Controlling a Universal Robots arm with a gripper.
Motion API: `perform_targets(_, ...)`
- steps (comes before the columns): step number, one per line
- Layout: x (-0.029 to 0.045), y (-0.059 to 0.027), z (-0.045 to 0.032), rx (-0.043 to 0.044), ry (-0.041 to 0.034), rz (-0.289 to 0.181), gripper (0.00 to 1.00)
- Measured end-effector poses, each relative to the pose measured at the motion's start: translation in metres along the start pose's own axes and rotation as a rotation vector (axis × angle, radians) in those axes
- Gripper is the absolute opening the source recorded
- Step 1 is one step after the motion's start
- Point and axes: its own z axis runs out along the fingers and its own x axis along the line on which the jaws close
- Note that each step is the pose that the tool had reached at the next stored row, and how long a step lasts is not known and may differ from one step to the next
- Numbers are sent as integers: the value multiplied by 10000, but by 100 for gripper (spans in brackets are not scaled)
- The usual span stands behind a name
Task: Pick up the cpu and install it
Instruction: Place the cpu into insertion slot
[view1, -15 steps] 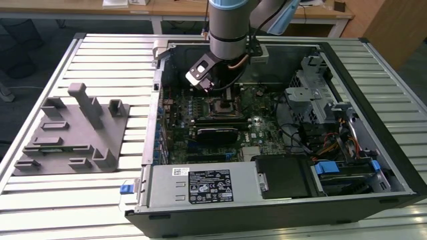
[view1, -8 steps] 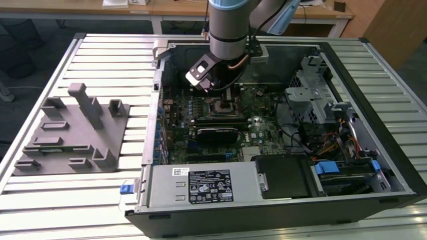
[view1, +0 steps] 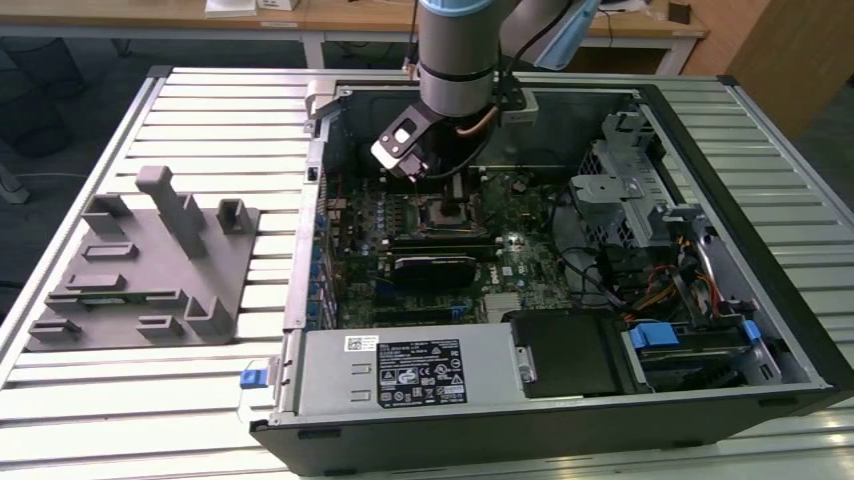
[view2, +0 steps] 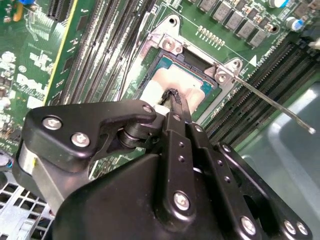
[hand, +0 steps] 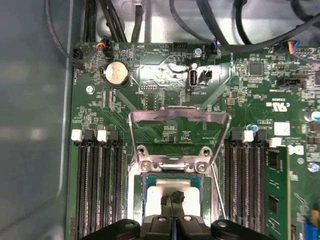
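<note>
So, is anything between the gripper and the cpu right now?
Nothing. In both wrist views the gripper sits right at the silvery top of the cpu, with no gap showing.

I see 1 grey holder block (view1: 140, 265) on the slatted table (view1: 227, 110), at the exterior view's left of the open computer case (view1: 534, 435). On its motherboard (hand: 250, 95), 1 coin battery (hand: 116, 73) lies near the raised socket plate (hand: 179, 115).

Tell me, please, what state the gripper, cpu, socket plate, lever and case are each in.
gripper: shut, tips at the cpu's top.
cpu: lying flat in the socket.
plate: swung open, clear of the cpu.
lever: unlatched, sticking out from the socket.
case: side open, arm reaching inside.
</note>
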Motion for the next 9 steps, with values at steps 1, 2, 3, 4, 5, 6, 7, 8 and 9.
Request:
perform_targets(1, 0, 1, -25, -1, 1, 0, 11)
perform_targets(2, 1, 3, -53, -4, 2, 0, 11)
perform_targets(3, 1, 5, -85, -4, 1, 0, 11)
perform_targets(4, 1, 7, -119, -5, -1, -1, 11)
perform_targets(5, 2, 9, -155, -11, 1, -1, 11)
perform_targets(6, 2, 11, -189, -15, -1, -1, 11)
perform_targets(7, 3, 13, -224, -21, 0, 0, 11)
perform_targets(8, 3, 15, -259, -26, -1, -1, 11)
perform_targets(9, 4, 17, -292, -34, 1, -1, 11)
